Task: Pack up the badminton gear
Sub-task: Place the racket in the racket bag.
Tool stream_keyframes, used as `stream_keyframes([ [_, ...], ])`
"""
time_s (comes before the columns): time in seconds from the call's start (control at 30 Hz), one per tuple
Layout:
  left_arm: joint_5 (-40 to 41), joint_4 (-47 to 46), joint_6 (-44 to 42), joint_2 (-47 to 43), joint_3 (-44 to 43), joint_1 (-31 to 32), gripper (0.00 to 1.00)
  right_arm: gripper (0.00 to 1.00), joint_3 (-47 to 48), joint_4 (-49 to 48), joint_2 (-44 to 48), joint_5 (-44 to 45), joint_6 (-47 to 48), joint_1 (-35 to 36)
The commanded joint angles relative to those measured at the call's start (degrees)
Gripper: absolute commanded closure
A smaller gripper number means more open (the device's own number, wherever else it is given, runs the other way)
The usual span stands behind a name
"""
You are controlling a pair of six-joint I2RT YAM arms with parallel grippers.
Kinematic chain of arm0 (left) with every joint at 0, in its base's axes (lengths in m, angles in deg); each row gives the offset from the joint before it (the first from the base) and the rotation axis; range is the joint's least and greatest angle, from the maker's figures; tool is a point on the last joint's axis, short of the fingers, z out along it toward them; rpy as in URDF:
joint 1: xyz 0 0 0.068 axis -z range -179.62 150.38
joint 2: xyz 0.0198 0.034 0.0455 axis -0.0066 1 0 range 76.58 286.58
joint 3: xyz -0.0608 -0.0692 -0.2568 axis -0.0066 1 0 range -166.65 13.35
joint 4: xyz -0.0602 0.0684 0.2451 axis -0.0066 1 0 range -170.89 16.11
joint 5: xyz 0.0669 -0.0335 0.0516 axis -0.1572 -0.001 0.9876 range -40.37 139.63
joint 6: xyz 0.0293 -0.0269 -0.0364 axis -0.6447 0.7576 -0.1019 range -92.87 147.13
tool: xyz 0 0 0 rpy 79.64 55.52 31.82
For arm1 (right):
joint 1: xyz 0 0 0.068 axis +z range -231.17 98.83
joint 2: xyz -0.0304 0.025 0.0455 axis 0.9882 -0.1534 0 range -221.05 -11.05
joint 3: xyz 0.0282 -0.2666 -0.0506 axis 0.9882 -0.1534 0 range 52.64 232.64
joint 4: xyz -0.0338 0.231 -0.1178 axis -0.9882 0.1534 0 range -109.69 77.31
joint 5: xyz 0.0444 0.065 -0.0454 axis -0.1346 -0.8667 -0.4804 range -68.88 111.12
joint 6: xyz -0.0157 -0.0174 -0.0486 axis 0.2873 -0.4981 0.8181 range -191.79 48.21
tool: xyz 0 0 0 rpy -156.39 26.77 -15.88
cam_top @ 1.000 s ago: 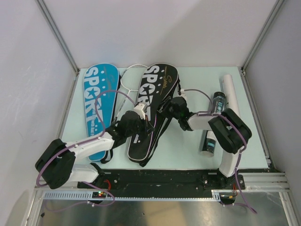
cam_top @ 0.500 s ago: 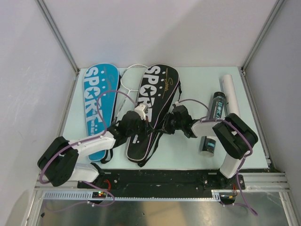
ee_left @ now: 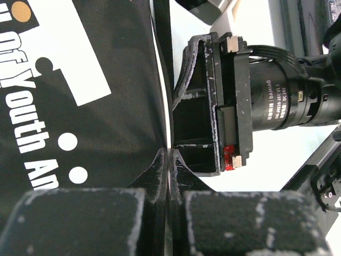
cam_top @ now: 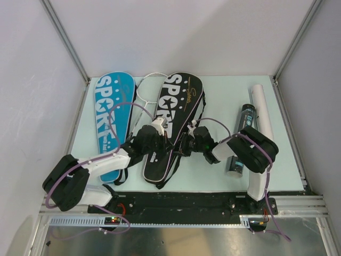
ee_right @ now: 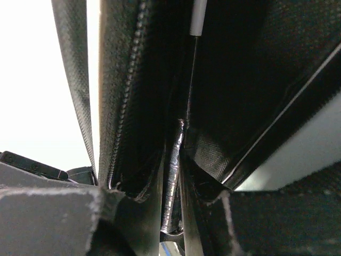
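The black "SPORT" bag (cam_top: 178, 101) lies mid-table, and the blue "SPORT" bag (cam_top: 109, 106) lies to its left. The white head of a racket (cam_top: 145, 88) shows between them. My left gripper (cam_top: 162, 140) is shut on the black bag's white-piped edge (ee_left: 169, 160), with the bag's printed face (ee_left: 80, 80) to its left. My right gripper (cam_top: 186, 145) sits at the bag's right side. In the right wrist view it (ee_right: 171, 176) is shut on a glossy black zipper pull between the bag's flaps (ee_right: 122, 80). Its thin cord (ee_right: 193, 69) runs deeper inside.
A black shuttle tube (cam_top: 246, 120) lies to the right, partly under my right arm, with a white tube (cam_top: 262, 104) beside it near the right frame rail. My right gripper's body (ee_left: 213, 106) is close in front of the left gripper. Walls enclose three sides.
My right gripper has moved left and toward me along the black bag's right side. The bag's lower end has shifted slightly left. My left gripper has stayed on the bag's edge.
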Motion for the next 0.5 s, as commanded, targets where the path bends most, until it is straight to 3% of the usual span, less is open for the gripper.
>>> stream_keyframes([
  [0.0, -3.4, -5.1, 0.7, -1.9, -0.1, -0.4, 1.0, 0.78, -0.5, -13.3, -3.5, -0.8, -2.0, 0.5],
  [0.37, -6.3, -7.3, 2.3, -0.3, -0.1, -0.4, 1.0, 0.78, 0.6, -15.3, -7.4, 1.6, -0.5, 1.6],
  [0.47, -5.5, -7.3, 2.1, -0.2, 0.1, -0.5, 0.93, 0.76, 0.6, -11.4, -5.1, 2.1, -0.4, 1.6],
])
